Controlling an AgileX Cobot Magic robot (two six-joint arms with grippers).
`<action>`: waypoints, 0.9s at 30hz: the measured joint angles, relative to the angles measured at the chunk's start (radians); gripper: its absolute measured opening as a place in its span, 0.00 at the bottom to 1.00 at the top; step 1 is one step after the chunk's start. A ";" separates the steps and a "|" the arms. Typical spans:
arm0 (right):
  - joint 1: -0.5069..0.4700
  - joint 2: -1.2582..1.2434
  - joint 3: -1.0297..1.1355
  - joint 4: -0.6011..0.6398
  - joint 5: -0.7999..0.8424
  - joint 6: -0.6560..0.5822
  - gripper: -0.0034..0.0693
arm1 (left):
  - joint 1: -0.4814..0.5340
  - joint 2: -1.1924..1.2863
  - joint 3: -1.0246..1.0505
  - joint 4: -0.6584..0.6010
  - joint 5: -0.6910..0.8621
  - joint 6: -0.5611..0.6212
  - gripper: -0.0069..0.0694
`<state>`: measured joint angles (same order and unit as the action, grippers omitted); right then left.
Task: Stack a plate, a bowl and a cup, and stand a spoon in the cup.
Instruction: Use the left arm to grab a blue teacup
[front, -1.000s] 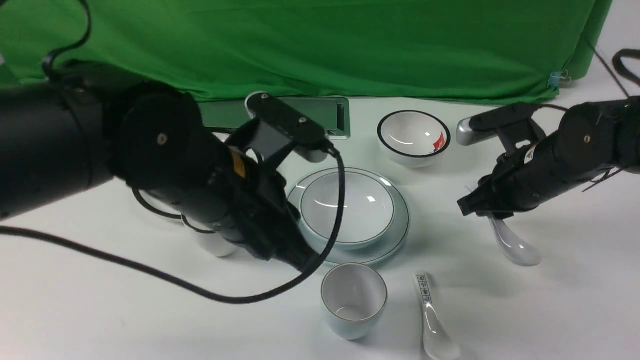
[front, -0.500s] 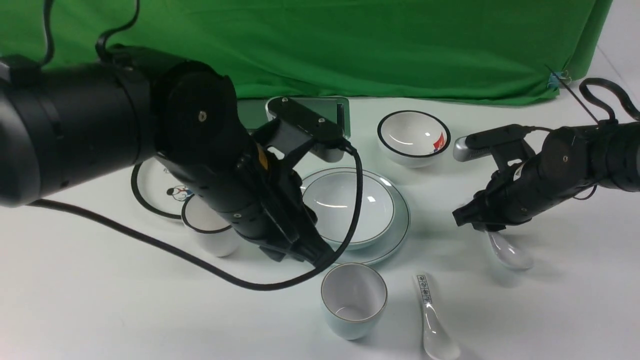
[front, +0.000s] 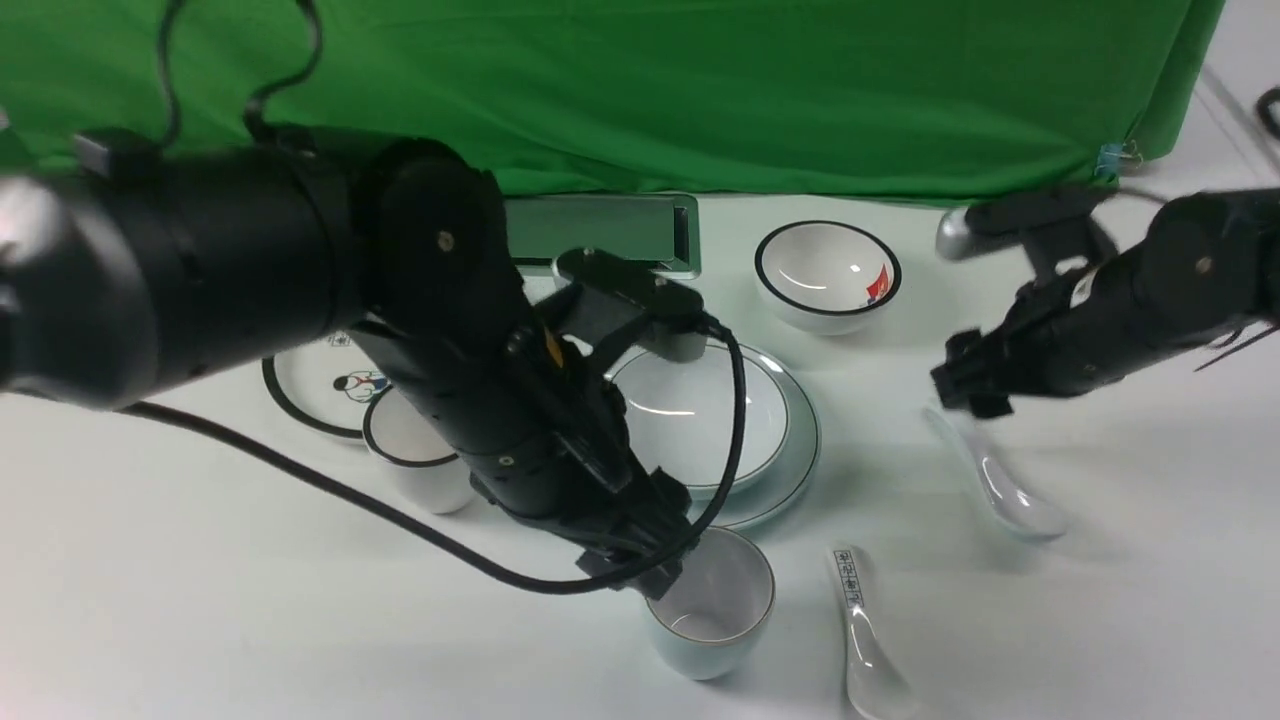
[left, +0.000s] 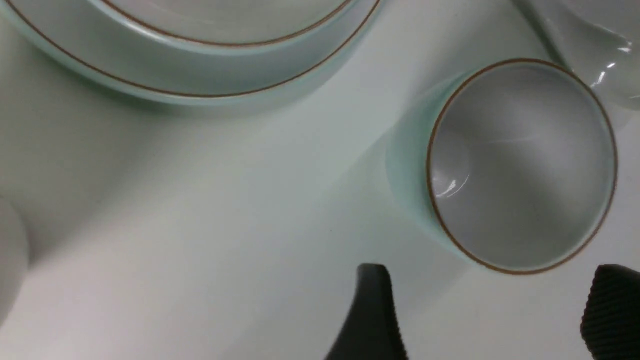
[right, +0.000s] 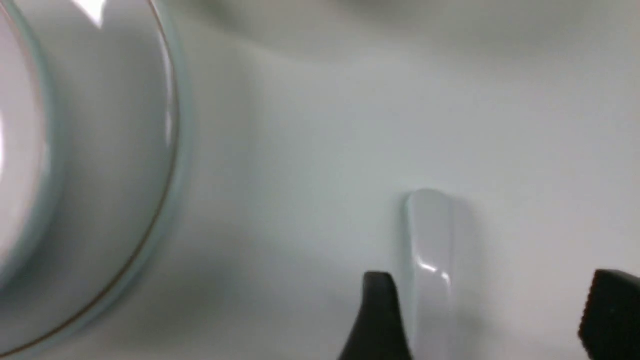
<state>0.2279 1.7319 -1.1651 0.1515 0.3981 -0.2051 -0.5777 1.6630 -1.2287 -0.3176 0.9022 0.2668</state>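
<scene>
"Two grippers; state of left (left: 492, 275)?"
"Spread, with nothing pinched. Cup (left: 522, 165) upright on the table (front: 240, 600), just beyond the fingertips."
"And right (right: 490, 277)?"
"Also spread, above the handle end of the plain spoon (front: 1010, 495). Spoon flat on the table, bowl-shaped end pointing away from the plate (front: 800, 450)."
"Stack so far?"
"Bowl (front: 705, 415) on plate, just beyond cup in front view."

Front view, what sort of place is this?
Probably a robotics lab or test workspace: two robot arms reach over a white table set with dishes such as the bowl, and a green cloth hangs behind as a backdrop.
</scene>
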 joint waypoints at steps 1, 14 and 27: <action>0.000 -0.035 0.000 0.000 -0.001 -0.001 0.77 | 0.000 0.020 0.000 -0.003 -0.008 -0.007 0.71; 0.000 -0.170 -0.001 -0.001 0.010 -0.003 0.74 | -0.072 0.150 0.000 0.044 -0.197 -0.022 0.24; 0.000 -0.171 -0.001 -0.003 0.040 -0.003 0.74 | -0.050 0.103 -0.276 0.122 -0.005 -0.011 0.08</action>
<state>0.2279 1.5606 -1.1660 0.1481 0.4383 -0.2083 -0.6273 1.7663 -1.5049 -0.1955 0.8973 0.2556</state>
